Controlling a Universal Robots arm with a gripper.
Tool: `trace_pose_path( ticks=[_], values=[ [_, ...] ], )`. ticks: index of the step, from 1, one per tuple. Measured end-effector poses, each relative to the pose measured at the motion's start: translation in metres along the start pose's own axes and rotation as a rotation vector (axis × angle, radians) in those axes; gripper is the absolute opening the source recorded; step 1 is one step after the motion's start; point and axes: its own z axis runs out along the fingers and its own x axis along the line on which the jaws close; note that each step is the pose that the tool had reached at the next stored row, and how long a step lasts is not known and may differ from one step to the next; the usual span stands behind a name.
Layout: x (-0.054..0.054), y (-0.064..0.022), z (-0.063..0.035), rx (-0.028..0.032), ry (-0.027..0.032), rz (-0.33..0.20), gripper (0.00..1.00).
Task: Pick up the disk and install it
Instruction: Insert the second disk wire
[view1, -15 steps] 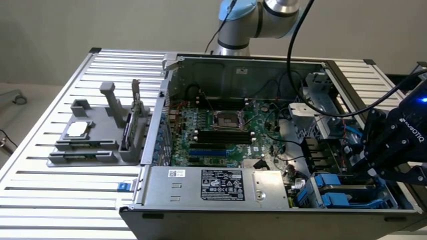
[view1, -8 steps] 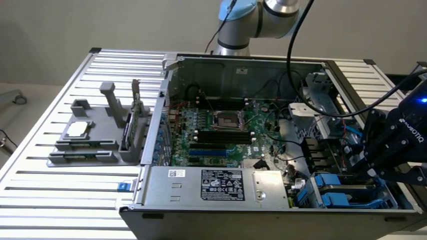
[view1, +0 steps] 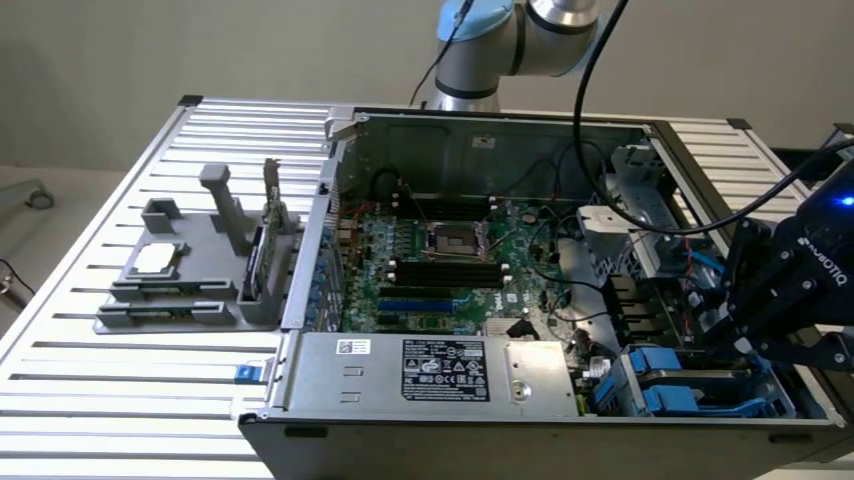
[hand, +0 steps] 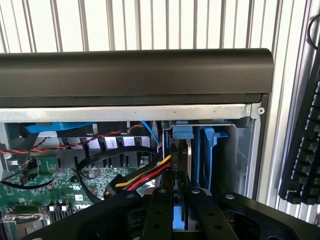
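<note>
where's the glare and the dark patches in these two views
Exterior view: the slatted table shines bright near the front edge, while the gripper stands dark with a blue light glowing above it. Wrist view: the table slats behind are washed out white, and the case's black panel carries a soft sheen.

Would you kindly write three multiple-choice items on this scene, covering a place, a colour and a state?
1. The gripper is: A) at the exterior view's left; B) at its top middle; C) at the drive bay.
2. The disk's carrier is: A) blue; B) red; C) yellow.
3. The computer case is: A) closed; B) open; C) upside down.
Answers: C, it hangs by the bay at the exterior view's right; A, blue plastic frames the disk; B, the motherboard lies exposed.
</note>
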Motion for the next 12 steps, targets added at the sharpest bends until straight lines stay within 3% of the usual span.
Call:
trace_pose_path(
  ticks=[12],
  values=[
    [0.0000, 0.0002, 0.0011, -0.0005, 0.0001, 0.000, 0.16]
  ],
)
